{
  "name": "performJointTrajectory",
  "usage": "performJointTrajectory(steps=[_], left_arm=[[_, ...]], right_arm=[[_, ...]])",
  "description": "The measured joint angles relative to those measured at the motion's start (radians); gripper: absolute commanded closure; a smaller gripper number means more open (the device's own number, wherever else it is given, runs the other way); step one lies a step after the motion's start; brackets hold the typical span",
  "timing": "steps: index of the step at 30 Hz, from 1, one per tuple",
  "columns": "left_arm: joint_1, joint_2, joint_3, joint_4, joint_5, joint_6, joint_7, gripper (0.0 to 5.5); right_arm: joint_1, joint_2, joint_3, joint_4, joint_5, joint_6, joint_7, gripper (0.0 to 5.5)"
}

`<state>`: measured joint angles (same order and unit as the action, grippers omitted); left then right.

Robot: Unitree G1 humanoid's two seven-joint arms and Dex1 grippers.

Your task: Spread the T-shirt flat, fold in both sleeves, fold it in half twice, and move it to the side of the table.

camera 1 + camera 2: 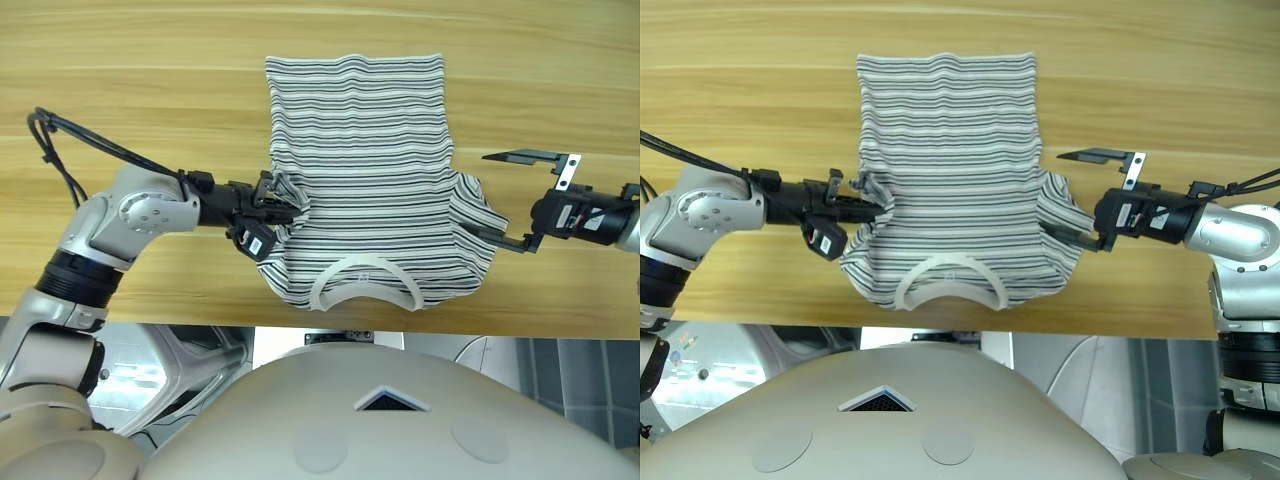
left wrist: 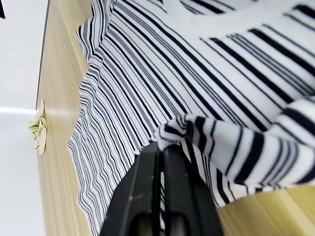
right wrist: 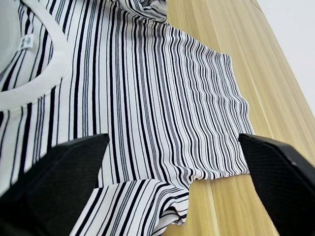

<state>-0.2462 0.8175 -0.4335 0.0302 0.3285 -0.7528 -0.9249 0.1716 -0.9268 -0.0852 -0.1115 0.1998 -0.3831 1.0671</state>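
The left jaws are pressed together on a bunch of striped cloth: the left sleeve (image 1: pixel 287 198) of the T-shirt (image 1: pixel 360 150), gathered into a small knot at the shirt's left edge. In the left wrist view the two black fingers (image 2: pixel 147 196) lie side by side with no gap, and the sleeve's folded rim sits pinched at their tips. The right jaws stand wide apart at the shirt's other side. One finger (image 1: pixel 525 156) is raised above the wood, clear of the cloth, and the other (image 1: pixel 500 240) hovers above the right sleeve (image 1: pixel 473 205), not touching it. The right wrist view looks between these fingers across the shirt's body.

The T-shirt, in black and white stripes, lies on the wooden tabletop (image 1: pixel 130 70) in front of the robot, between the two arms. Its white collar (image 1: pixel 365 278) faces the robot, close to the near edge of the tabletop, and its hem (image 1: pixel 355 60) lies on the far side. A small label (image 3: pixel 27 43) shows inside the neck. The body is mostly flat, with light ripples along the sides. The right sleeve juts out to the side and is rumpled, its edge curling
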Motion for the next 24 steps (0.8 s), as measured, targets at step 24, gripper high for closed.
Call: performJointTrajectory(steps=[24], left_arm=[[-0.048,-0.108,-0.069,0.028,0.095,0.105,0.011,5.11]], right_arm=[[-0.017,0.016,0.026,0.011,-0.025,0.0,-0.016,0.63]])
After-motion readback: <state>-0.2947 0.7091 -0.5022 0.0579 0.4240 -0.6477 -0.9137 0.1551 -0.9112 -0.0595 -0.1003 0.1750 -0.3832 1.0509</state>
